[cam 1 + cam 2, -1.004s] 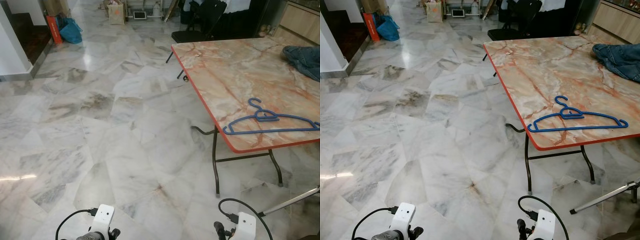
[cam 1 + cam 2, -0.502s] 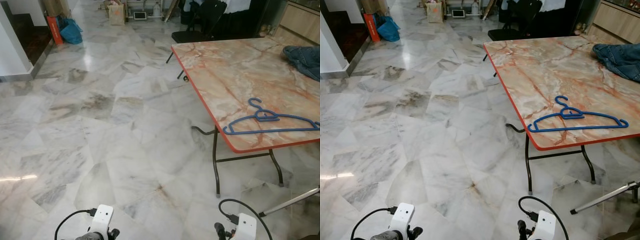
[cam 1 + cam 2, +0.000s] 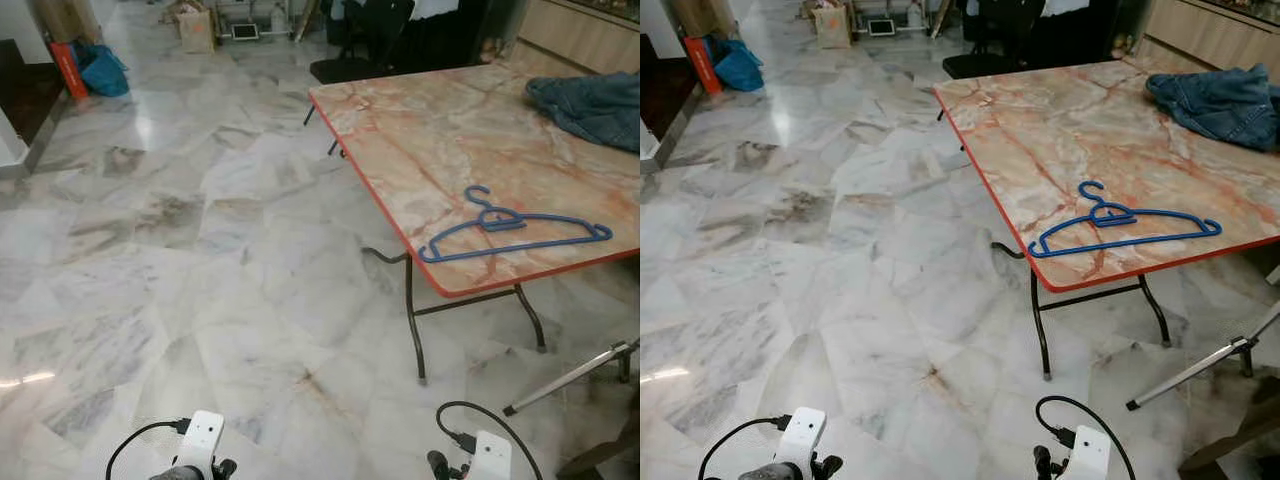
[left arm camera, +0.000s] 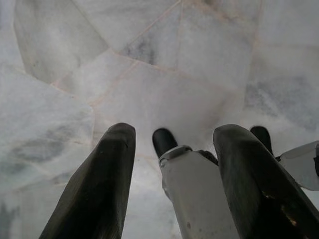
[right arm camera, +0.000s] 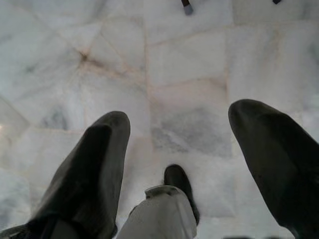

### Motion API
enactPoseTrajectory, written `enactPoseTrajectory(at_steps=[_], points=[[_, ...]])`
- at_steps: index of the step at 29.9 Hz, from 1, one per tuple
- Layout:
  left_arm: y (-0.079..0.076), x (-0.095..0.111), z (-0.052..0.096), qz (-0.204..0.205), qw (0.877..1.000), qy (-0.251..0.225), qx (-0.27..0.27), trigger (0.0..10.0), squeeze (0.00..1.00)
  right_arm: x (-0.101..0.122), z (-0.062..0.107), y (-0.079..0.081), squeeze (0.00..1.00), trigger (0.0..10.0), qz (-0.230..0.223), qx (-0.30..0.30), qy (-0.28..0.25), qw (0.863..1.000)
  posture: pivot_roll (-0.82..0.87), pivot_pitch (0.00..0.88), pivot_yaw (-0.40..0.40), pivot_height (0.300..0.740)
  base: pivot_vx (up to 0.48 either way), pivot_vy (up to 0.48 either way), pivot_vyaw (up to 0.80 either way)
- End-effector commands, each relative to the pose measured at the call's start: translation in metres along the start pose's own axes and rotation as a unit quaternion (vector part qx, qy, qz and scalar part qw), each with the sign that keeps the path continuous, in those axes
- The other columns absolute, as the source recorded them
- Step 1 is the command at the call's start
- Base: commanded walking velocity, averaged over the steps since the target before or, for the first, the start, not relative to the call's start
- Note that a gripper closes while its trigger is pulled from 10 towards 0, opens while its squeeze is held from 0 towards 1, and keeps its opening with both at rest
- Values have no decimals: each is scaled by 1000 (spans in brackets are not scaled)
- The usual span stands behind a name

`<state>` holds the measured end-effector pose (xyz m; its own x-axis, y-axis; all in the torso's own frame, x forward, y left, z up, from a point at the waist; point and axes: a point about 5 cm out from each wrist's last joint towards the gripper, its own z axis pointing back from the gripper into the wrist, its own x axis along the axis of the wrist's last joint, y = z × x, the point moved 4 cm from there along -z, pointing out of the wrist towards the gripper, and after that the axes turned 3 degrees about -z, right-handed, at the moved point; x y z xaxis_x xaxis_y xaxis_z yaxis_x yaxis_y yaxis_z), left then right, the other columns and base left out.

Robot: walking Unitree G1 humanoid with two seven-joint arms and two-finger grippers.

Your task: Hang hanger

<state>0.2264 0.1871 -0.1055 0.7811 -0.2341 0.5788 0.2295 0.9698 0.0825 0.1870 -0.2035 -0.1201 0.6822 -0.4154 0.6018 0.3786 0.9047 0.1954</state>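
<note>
Left eye view: blue hanger [image 3: 512,232] lies flat near the tabletop [image 3: 430,130] front edge; left gripper [image 4: 172,144] and right gripper [image 5: 177,134] hang empty, fingers spread.

Head stereo pair looks forward and down from standing height, sharing table [image 3: 440,130] and floor [image 3: 200,250]. Both wrist cameras face obliquely down at floor.

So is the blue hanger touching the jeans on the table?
Apart. In the right eye view the blue hanger lies flat near the table's front edge, while the jeans sit at the far corner, with a wide stretch of bare marble top between them.
</note>
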Motion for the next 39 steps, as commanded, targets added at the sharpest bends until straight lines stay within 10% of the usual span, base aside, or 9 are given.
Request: enactPoseTrajectory(at_steps=[1, 39], points=[[1, -8, 1, 7, 1000, 9, 0, 10000, 0, 3, -1, 3, 0, 10000, 0, 3, -8, 1000, -62, 0, -8, 740, 0, 0, 0], [1, -7, 1, 7, 1000, 10, 1, 10000, 0, 2, -1, 6, 0, 10000, 12, 9, -1, 1000, -55, 0, -11, 740, 0, 0, 0]])
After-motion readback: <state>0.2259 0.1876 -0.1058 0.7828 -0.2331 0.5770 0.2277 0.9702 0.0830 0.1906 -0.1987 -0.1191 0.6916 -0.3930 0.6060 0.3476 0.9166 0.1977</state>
